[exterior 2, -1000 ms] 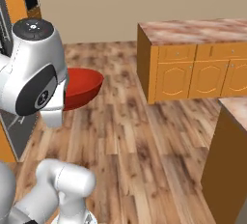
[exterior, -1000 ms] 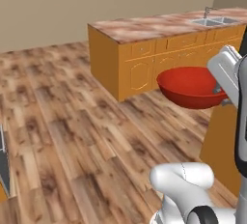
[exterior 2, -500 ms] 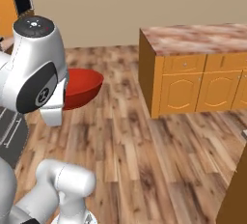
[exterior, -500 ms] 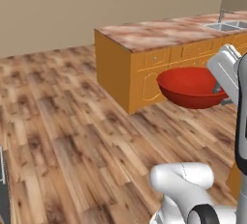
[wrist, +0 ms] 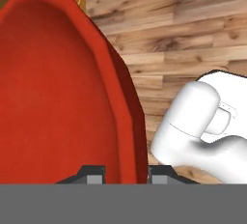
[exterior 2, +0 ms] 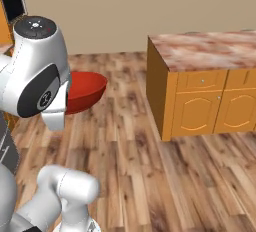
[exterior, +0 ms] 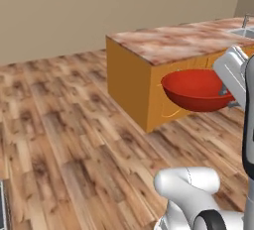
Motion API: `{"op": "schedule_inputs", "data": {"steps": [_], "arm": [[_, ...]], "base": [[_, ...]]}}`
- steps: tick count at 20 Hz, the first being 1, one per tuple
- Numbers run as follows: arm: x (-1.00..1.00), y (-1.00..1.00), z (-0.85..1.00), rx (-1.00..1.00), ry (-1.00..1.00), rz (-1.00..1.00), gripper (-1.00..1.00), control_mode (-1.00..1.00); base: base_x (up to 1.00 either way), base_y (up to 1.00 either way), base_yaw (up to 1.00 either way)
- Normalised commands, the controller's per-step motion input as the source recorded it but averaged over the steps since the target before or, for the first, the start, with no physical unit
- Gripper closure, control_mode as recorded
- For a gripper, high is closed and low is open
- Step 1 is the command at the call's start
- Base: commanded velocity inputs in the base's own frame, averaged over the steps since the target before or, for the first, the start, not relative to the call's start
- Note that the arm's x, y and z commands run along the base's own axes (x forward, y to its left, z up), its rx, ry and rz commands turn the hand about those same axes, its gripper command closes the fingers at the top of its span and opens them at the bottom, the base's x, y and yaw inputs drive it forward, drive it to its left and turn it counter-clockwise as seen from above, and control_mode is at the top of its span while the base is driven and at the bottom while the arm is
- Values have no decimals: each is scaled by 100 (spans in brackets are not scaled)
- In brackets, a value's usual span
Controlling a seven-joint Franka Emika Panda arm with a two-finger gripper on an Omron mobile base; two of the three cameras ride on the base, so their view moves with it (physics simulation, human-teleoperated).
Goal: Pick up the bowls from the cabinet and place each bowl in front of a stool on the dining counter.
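A glossy red bowl [exterior: 196,90] hangs in the air above the wooden floor, level and open side up. My gripper [exterior: 226,94] is shut on its near rim. In the hand view the bowl [wrist: 62,97] is close up, and the gripper [wrist: 126,172] clamps its rim between the two dark fingertips [wrist: 91,172]. From the right base view the bowl [exterior 2: 85,88] pokes out from behind my arm. The dining counter [exterior: 163,43], with its mottled pink top and orange base [exterior 2: 210,48], stands just beyond the bowl. The cabinet and the stools are out of view.
A grey sink [exterior: 245,31] is set into the far end of the counter top. The counter's near corner [exterior: 107,39] juts towards the open wooden floor [exterior: 74,125]. A dark appliance [exterior 2: 12,3] stands at the far left.
The whole scene has shifted, so the base has driven on. The dining counter looks larger and nearer. The red bowl stays held in the same place relative to the arm.
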Motion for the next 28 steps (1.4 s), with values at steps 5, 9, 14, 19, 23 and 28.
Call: {"op": "schedule_inputs", "data": {"steps": [5,9,14,19,23,28], "arm": [[0,0,0,0,0,0,100,100],[0,0,0,0,0,0,100,100],[0,0,0,0,0,0,100,100],[0,0,0,0,0,0,100,100],[0,0,0,0,0,0,100,100],[0,0,0,0,0,0,100,100]], "base": [[100,46,0],[100,47,0],[100,61,0],[100,77,0],[100,78,0],[100,61,-6]]}}
